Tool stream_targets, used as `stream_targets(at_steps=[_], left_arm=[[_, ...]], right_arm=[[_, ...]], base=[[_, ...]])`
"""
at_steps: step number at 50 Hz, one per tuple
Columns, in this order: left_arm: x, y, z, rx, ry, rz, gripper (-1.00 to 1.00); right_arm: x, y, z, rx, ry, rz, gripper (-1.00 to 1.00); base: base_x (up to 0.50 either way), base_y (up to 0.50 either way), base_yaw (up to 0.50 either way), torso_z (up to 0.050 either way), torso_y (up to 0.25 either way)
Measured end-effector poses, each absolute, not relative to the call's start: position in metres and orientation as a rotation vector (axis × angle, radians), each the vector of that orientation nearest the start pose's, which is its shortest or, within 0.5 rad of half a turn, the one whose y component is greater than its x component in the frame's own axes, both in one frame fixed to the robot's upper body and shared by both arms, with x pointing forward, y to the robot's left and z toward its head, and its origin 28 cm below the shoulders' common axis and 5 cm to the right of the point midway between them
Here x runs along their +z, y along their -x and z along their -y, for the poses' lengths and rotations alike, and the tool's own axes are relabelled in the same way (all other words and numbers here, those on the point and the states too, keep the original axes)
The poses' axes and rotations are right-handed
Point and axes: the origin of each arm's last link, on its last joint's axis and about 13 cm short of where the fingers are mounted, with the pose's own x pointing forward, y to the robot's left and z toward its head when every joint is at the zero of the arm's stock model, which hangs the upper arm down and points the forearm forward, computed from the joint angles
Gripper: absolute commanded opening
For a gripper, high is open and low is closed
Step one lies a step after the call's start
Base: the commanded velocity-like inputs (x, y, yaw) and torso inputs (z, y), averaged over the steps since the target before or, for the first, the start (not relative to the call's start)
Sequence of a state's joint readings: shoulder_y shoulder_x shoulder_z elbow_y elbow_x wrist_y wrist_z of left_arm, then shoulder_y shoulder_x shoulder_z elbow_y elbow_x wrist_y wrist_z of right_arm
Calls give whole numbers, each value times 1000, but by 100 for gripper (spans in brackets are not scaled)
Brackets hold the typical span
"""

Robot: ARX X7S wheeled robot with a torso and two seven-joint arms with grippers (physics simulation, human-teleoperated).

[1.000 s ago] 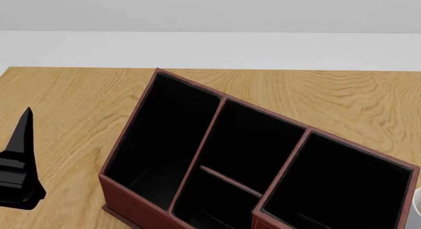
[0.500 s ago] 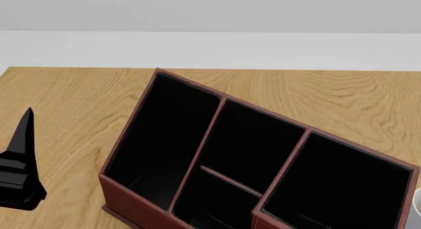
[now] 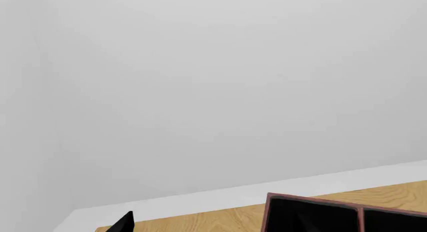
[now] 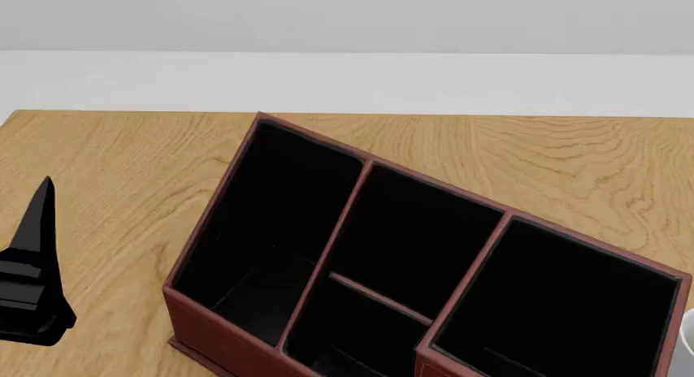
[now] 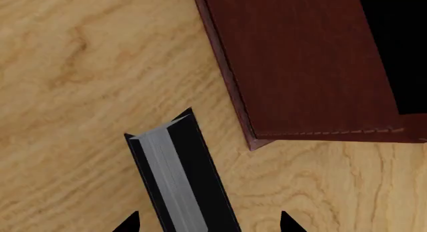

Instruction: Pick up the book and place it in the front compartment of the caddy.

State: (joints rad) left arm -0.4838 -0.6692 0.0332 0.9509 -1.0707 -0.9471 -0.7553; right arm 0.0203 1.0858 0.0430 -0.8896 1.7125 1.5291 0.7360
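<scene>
The caddy (image 4: 434,255) is a red-brown box with a black inside and dividers, sitting at an angle on the wooden table (image 4: 109,149). Its outer wall also shows in the right wrist view (image 5: 300,67), and its rim in the left wrist view (image 3: 313,201). The book (image 5: 180,177), black with a grey page edge, shows only in the right wrist view, just off the caddy's corner. My right gripper (image 5: 207,224) is open, one fingertip on each side of the book with gaps. My left gripper (image 4: 41,223) hovers left of the caddy, empty, and looks open.
A white mug (image 4: 687,344) peeks in at the right edge of the head view, beside the caddy. A pale wall and floor lie beyond the table's far edge.
</scene>
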Motion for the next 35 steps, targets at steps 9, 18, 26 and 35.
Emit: stream_targets(at_steps=[9,18,26,35], left_arm=[[221,-180,-233,-56,-122,214,100],[221,-179,-233,-57,-121,213,100],[221,-179,-233,-57,-120,214,100],[220,-178,-233,-58,-120,214,100]], right_arm=[[161,-88,185,461,630,-959,-100],[165,-82,181,488,676,-964,-100],[171,-76,174,531,683,-968,-100],[185,-75,164,576,666,-901,-100]], base=[[1,0,1,0,0],[2,2,5,-2,0],[1,2,5,0,0],[0,0,0,0,0]])
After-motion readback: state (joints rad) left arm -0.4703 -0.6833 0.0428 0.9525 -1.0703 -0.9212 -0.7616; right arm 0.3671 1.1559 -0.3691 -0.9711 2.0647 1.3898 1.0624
